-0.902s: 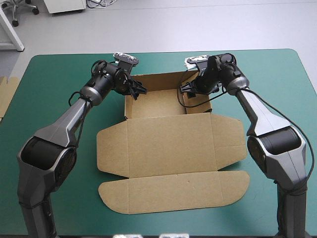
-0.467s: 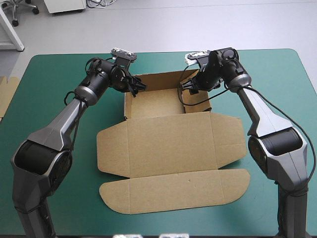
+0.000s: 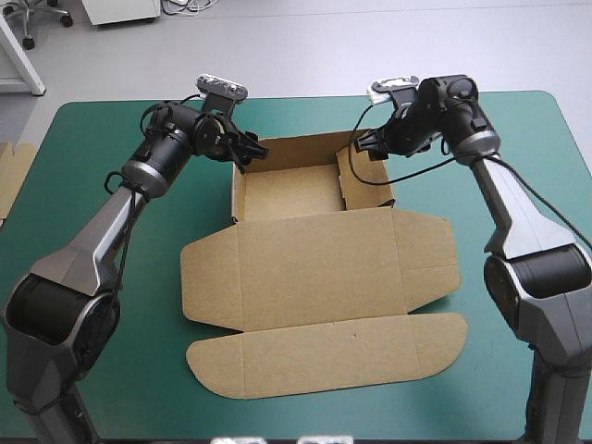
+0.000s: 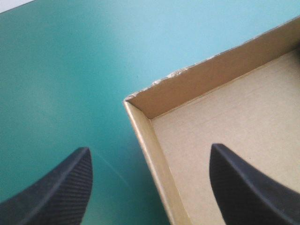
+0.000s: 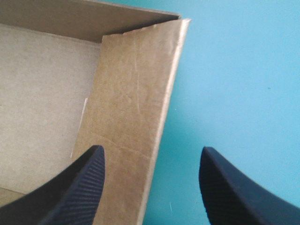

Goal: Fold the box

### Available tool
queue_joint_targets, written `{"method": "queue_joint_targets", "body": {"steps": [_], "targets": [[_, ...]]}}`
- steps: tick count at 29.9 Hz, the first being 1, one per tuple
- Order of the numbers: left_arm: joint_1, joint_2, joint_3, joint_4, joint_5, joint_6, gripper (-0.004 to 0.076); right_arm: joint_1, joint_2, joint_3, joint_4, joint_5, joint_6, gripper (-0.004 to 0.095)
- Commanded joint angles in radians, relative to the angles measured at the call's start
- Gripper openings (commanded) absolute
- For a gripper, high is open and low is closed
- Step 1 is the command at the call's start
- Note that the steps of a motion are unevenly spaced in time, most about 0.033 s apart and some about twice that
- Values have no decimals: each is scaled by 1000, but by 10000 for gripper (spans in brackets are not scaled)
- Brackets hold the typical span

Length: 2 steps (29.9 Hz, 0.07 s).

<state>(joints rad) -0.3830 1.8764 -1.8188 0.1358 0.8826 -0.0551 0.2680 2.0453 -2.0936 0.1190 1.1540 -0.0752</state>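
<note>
Brown box: walls standing unaided. Your left end effector and right end effector have backed off its far corners, both spread, empty.

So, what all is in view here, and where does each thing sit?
box: one, brown, mid-table; its walled tray lies toward the far edge and its lid lies flat toward the near edge.
spare board: one edge, brown, at the table's left edge.
table cover: one, teal-green, under everything.
left end effector: one, black, open, straddling the tray's left wall by its far corner.
right end effector: one, black, open, straddling the tray's right wall.
</note>
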Motion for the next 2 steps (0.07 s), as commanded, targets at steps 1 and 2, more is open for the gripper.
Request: {"method": "queue_joint_targets", "body": {"steps": [1,2], "targets": [[-6,-76,-28,12,-11,1,510,-22,-111,-35,30,-8,-15,550],[-6,-83,-28,12,-6,1,510,-22,-125,-33,41,-3,-20,550]]}}
